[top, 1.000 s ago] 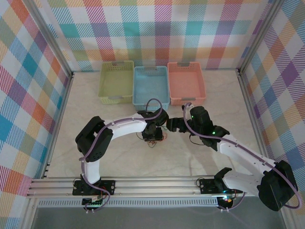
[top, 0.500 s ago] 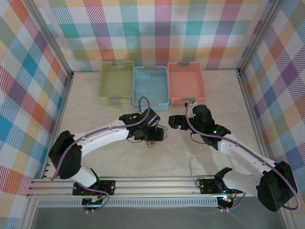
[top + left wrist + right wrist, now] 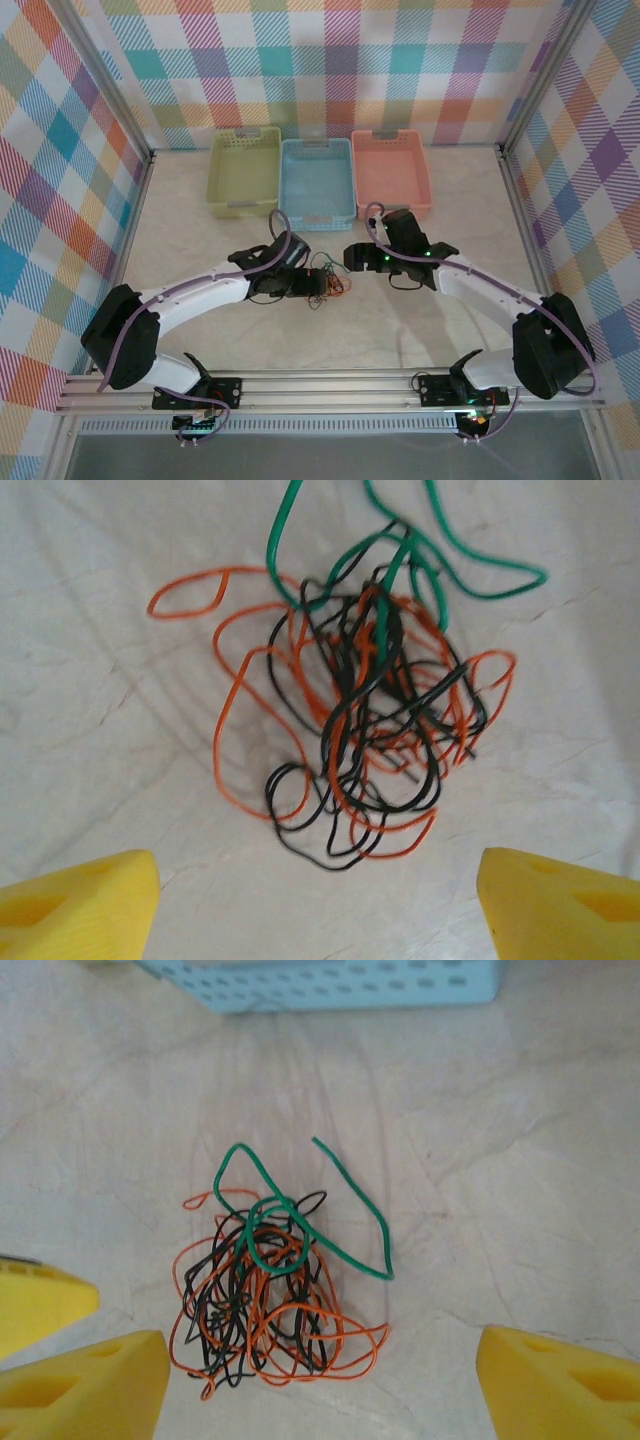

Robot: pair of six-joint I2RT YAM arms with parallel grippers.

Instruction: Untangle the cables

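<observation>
My left tool point(image 3: 320, 910) and right tool point(image 3: 320, 1390) hang spread, cable tangle point(image 3: 350, 730) just ahead of both; next, I'd pinch the loose green wire point(image 3: 386, 1250).

Tangle of thin orange, black and green cables point(image 3: 265, 1295) on a pale marbled tabletop point(image 3: 500, 1160).
Beyond the tangle runs the wall of a light blue perforated plastic basket point(image 3: 330, 985). The right tool point(image 3: 320, 1390) stands spread wide on the tangle's near side, its yellow fingers point(image 3: 85, 1385) with nothing between them.
</observation>
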